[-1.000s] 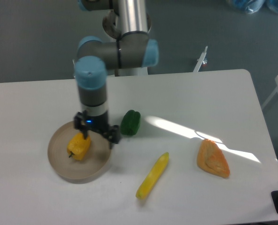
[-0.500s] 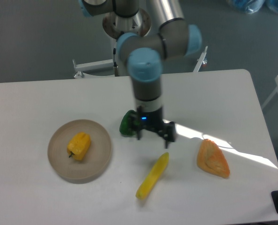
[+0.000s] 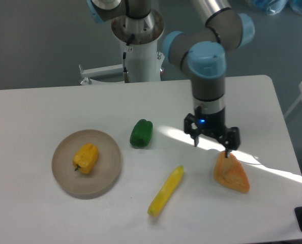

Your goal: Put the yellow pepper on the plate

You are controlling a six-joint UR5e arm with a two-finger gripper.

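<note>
Spread and empty, the jaws of the black two-finger gripper (image 3: 212, 144) are seen above the orange wedge-shaped item (image 3: 231, 172) at right. The small lobed yellow pepper (image 3: 86, 157) is seated on the round beige plate (image 3: 108, 175) at left; it is judged light, stiff and smooth, best pinched across its lobes.

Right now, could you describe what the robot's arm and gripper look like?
The arm is built of silver-grey metal tubes joined by grey joint housings with light-blue round caps. Its wrist section is dark grey to black. The gripper is black with two short fingers and shows a small blue light. No loose cables are visible.
</note>
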